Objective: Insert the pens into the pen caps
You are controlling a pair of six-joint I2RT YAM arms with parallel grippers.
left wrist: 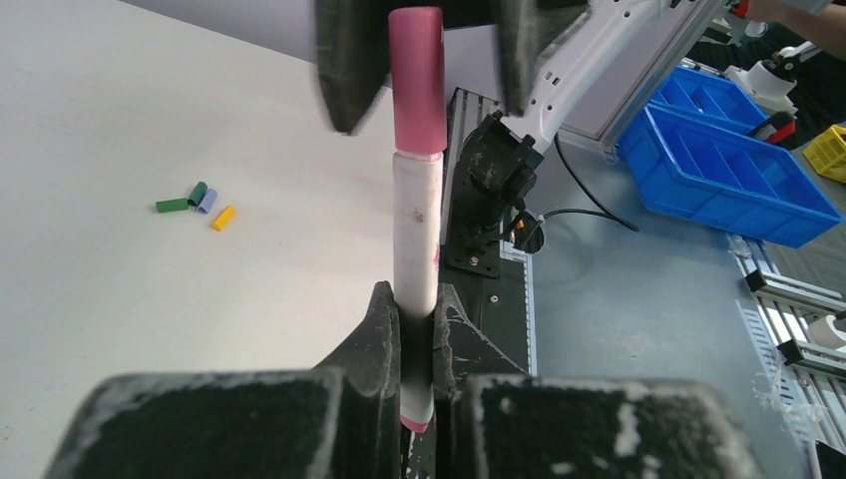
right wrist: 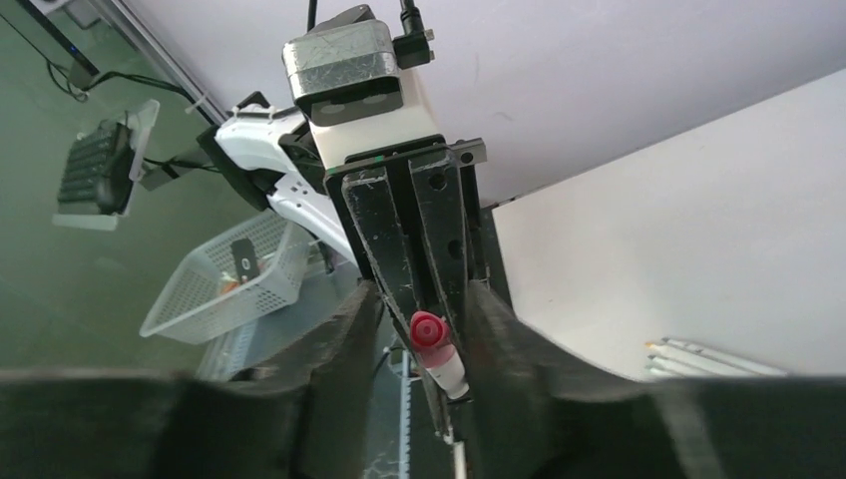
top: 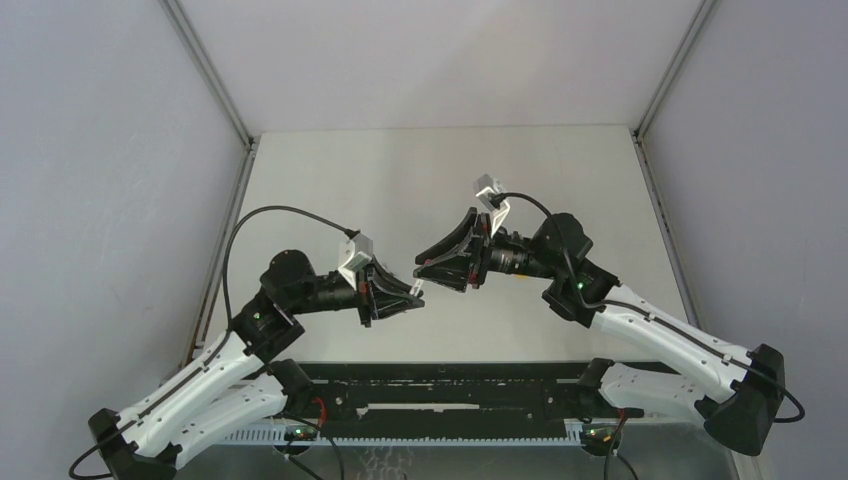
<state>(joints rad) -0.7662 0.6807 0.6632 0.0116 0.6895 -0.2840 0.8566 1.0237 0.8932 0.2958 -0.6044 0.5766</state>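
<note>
My left gripper (left wrist: 416, 299) is shut on a white pen (left wrist: 416, 230) that stands up out of its jaws, and a pink-red pen cap (left wrist: 417, 80) sits on the pen's far end. My right gripper (left wrist: 429, 110) faces it from the right, open, with a finger on each side of the cap; there is a clear gap on at least one side. In the right wrist view the cap (right wrist: 427, 332) points at the camera between the open fingers (right wrist: 369, 299). The two grippers (top: 415, 292) (top: 425, 268) meet above the table's middle. Green (left wrist: 172, 206), blue (left wrist: 207, 202) and yellow (left wrist: 223, 218) caps lie on the table.
Other white pens (right wrist: 713, 356) lie side by side on the white table (top: 400, 180). Off the table stand blue bins (left wrist: 728, 160) and a white mesh basket (right wrist: 224, 284). Grey walls enclose the table on three sides.
</note>
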